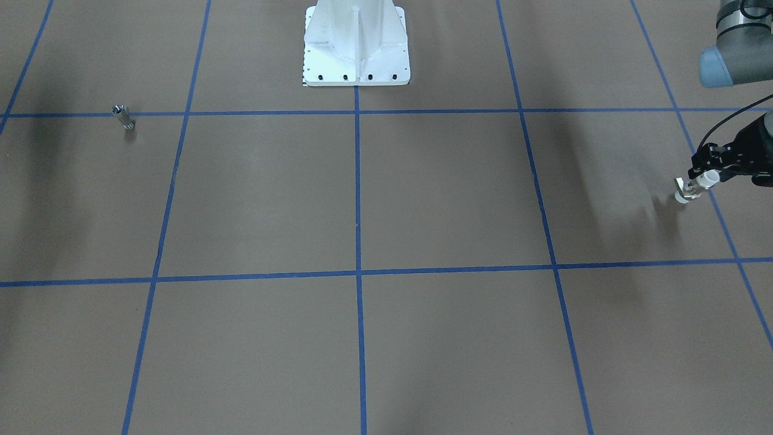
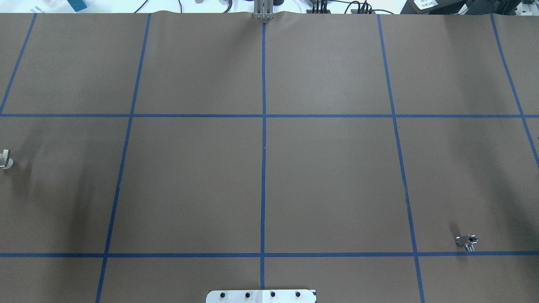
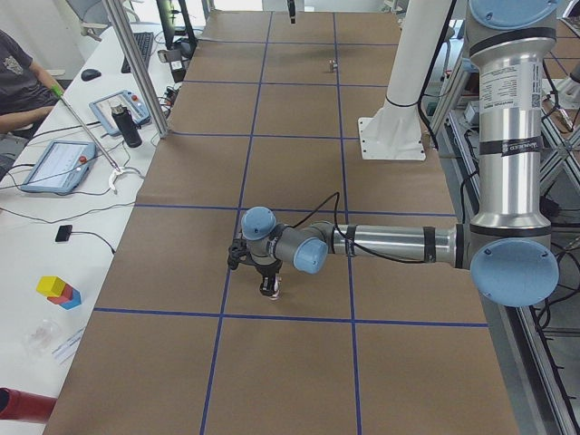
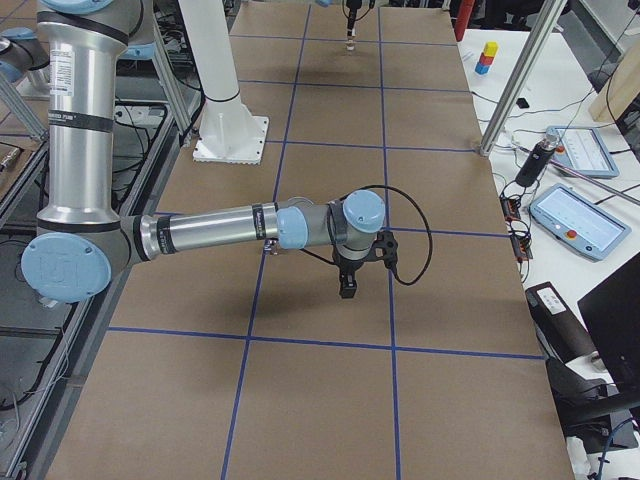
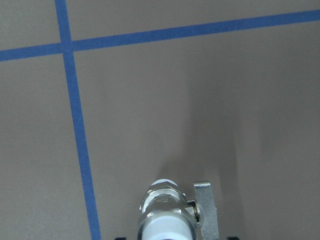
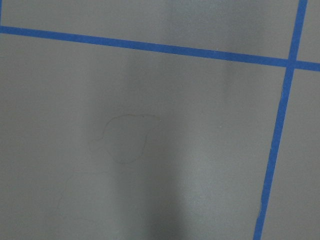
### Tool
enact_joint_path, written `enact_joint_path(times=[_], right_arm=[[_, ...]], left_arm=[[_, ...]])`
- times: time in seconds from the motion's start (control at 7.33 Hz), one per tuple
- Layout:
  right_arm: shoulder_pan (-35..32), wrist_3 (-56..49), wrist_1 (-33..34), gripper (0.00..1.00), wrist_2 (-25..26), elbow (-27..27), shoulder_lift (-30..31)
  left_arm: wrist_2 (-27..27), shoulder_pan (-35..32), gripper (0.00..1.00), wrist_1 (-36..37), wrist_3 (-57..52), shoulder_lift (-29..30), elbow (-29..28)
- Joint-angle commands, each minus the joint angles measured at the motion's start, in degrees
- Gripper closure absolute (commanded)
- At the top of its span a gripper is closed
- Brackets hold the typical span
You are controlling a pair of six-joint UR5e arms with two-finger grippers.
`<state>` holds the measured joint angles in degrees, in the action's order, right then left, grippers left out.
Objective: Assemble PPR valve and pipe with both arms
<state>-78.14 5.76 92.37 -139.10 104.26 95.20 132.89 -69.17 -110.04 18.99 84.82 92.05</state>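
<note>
PPR valve (image 2: 5, 161) edge-cropped (overhead), pipe (image 3: 332, 64) tiny

light: bright, even, overhead | shadows: soft diffuse streaks on table (image 1: 423, 199) | focus: sharp; wrist views slightly soft

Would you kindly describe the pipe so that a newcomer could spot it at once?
From the white pedestal at the front-facing view's top, follow the blue tape line below it to the view's left. The pipe sits alone beside that line. It is all shiny silver, unlike the white-collared PPR valve in the left pincer.
</note>
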Motion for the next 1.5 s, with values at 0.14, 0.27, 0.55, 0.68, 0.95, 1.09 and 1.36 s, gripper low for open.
enact_joint_path(times=[0.14,0.27,0.55,0.68,0.95,1.09,1.36], right_arm=[[0.4,1.6,0.0,0.01,0.0,0.2,0.0],[0.4,1.6,0.0,0.01,0.0,0.2,-0.1],[0.4,1.6,0.0,0.01,0.0,0.3,-0.1],[0.4,1.6,-0.1,0.01,0.0,0.4,0.0],[0.5,1.6,-0.1,0.01,0.1,0.6,0.0],[0.4,1.6,-0.1,0.01,0.1,0.6,0.0],[0.5,1.6,-1.7,0.01,0.3,0.5,0.0]], left_arm=[[-0.1,0.0,0.7,0.1,0.0,0.0,-0.1],[-0.1,0.0,0.96,0.2,0.3,0.1,-0.2],[0.2,0.0,1.0,0.7,0.5,0.4,0.8],[0.4,0.0,1.0,2.4,1.9,0.5,3.8],[0.5,0.1,1.0,17.8,6.4,5.6,14.9],[1.4,2.6,1.0,20.5,13.9,8.7,18.4],[0.6,13.7,1.0,20.6,36.3,18.4,20.0]])
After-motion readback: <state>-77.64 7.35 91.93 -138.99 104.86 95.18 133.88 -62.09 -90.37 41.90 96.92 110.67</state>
